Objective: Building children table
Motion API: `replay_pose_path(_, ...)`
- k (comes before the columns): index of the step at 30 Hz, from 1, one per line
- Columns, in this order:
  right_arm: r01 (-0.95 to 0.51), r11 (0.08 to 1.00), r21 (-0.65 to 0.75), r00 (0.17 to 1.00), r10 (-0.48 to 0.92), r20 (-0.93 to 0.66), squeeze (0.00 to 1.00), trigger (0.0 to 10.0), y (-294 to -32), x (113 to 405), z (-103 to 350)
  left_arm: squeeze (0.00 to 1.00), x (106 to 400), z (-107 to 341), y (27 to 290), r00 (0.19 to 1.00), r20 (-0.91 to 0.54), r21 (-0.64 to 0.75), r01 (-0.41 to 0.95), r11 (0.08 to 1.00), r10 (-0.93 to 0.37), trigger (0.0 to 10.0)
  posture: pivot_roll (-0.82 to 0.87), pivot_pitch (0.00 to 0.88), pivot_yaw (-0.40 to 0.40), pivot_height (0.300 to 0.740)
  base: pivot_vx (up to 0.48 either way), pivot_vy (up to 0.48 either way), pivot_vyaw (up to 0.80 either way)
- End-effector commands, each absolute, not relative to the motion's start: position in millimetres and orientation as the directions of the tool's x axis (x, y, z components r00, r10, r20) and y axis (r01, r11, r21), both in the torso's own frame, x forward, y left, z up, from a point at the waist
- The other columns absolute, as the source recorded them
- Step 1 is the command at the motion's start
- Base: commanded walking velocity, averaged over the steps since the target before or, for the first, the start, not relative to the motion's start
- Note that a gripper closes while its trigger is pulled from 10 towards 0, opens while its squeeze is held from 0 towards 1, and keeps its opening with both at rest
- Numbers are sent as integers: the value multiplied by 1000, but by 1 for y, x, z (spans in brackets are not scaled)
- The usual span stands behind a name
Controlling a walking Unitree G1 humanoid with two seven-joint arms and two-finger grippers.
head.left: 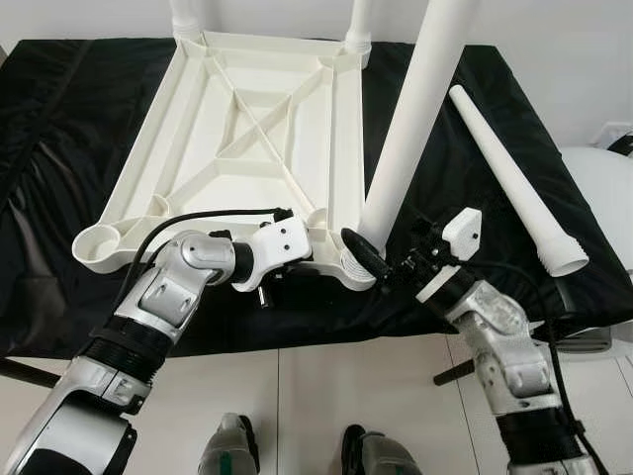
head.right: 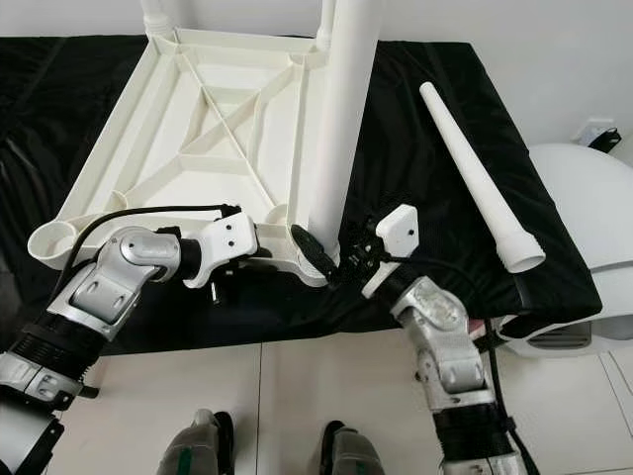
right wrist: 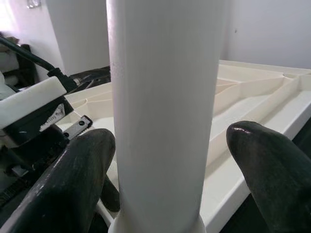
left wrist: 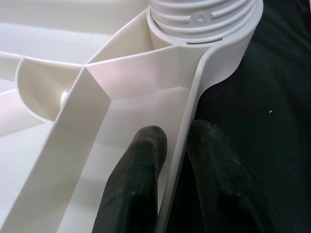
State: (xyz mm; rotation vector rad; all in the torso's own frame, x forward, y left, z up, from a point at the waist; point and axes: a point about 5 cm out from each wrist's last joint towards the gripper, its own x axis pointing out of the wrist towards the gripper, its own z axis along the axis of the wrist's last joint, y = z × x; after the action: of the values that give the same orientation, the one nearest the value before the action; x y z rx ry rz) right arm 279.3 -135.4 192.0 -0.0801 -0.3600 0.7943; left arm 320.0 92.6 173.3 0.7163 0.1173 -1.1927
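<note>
Upturned white tabletop centre frame; left gripper pinching its rim, right gripper spread around upright leg. Risk: part-threaded leg tilts, jams crooked in socket
</note>
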Motion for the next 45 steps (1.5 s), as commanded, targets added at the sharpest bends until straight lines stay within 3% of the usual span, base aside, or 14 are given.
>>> replay_pose_path(1, -707, 681, -191, 633, 729, 261, 0, 10000, -139, 281, 189, 0, 319, 183, 89, 395, -420, 490, 857, 162, -817, 10000, 82, 203, 14, 740, 0, 0, 0)
replay_pose_path(20, -873, 447, -194, 431, 894, 119, 0, 10000, -147, 298, 187, 0, 317, 182, 91, 393, -428, 489, 858, 157, -814, 10000, 89, 201, 23, 740, 0, 0, 0)
replay_pose_path(45, -904, 354, -240, 340, 935, 101, 0, 10000, -140, 312, 192, 0, 315, 181, 94, 400, -431, 492, 856, 161, -809, 10000, 110, 187, 16, 740, 0, 0, 0)
